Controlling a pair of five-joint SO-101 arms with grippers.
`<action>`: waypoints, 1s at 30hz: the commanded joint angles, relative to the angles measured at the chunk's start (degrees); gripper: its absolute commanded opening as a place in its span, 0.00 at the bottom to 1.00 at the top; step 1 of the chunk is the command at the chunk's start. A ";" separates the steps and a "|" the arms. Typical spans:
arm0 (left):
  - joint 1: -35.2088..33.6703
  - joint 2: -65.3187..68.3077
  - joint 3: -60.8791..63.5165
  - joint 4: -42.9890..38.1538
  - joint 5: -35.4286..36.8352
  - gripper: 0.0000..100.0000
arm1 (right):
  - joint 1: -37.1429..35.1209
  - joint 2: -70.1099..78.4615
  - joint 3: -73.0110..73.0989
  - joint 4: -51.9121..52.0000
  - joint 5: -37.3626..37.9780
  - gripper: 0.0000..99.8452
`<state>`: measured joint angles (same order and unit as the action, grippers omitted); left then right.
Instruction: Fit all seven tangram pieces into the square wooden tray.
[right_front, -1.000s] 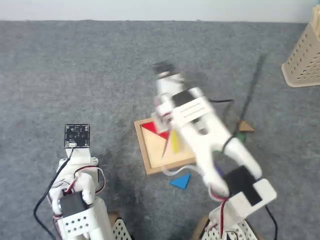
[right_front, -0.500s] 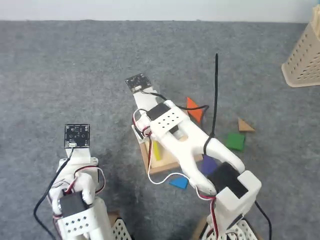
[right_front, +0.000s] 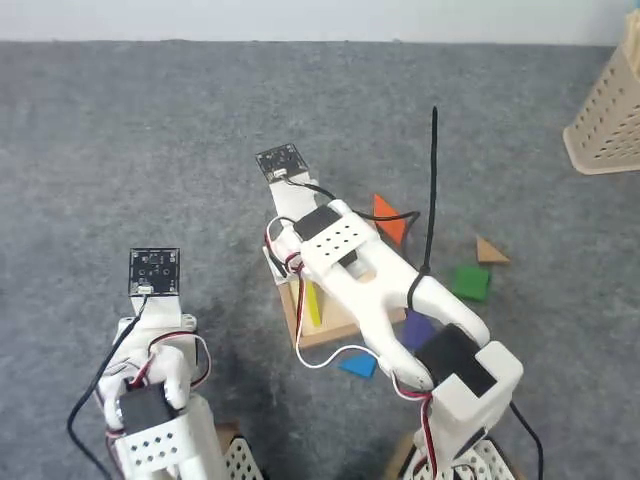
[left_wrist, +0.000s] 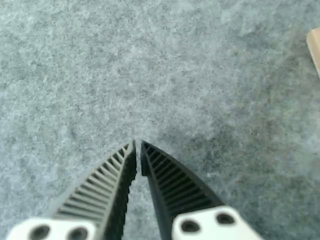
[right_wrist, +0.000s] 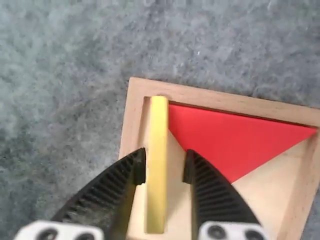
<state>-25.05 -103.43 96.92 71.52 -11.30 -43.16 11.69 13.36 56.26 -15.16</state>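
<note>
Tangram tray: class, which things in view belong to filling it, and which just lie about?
Job: wooden tray, yellow piece, red triangle, orange triangle, green square, purple piece, blue triangle, tan triangle.
Lying about: perforated beige rack.

No text, number, label or sign is legible. Black square board (right_front: 154, 271) on the left arm's wrist and matching second board (right_front: 279, 161) on the right arm show pale specks, possibly print; too small to read.
</note>
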 joint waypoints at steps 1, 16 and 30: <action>-0.26 -0.79 -0.40 0.44 -0.26 0.01 | -0.40 -1.19 -2.02 1.19 -0.79 0.14; -0.26 -0.79 -0.40 0.44 -0.26 0.01 | 6.99 -10.59 -2.29 5.93 4.40 0.14; -0.26 -0.79 -0.40 0.44 -0.26 0.01 | 16.92 -7.78 5.01 0.04 14.59 0.03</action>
<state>-25.05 -103.43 96.92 71.52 -11.30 -27.52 3.69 18.02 58.73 -3.03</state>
